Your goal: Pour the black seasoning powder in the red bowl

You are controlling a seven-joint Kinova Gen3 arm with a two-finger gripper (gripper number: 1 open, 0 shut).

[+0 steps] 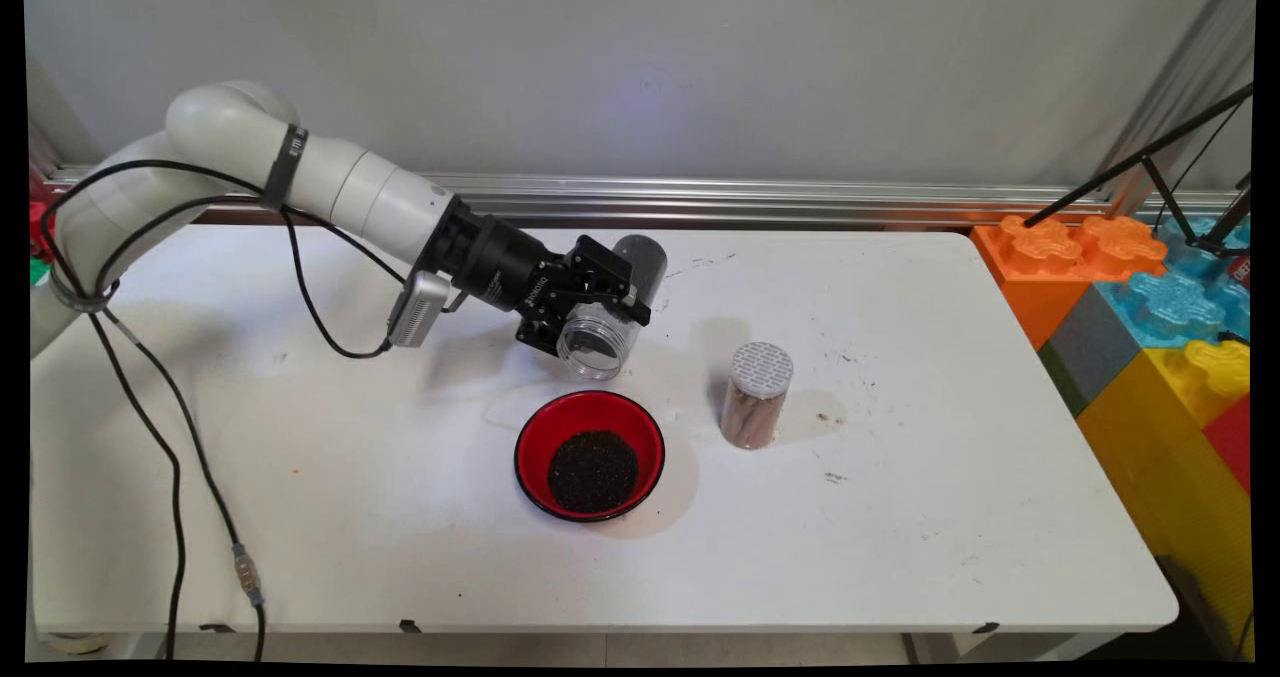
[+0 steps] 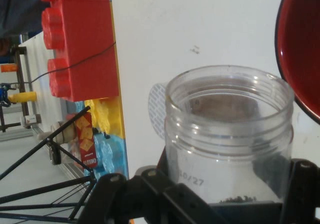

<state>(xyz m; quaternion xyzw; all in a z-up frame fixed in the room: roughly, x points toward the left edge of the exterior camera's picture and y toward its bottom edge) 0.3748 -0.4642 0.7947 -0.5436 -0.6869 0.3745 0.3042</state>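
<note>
Main view: a clear jar (image 1: 600, 332) is clamped between the jaws of the gripper (image 1: 590, 302) and tipped mouth-down above the red bowl (image 1: 590, 454). Dark grains are heaped in the bowl; some are left in the jar. A lidded jar (image 1: 757, 395) is stood near the bowl.
</note>
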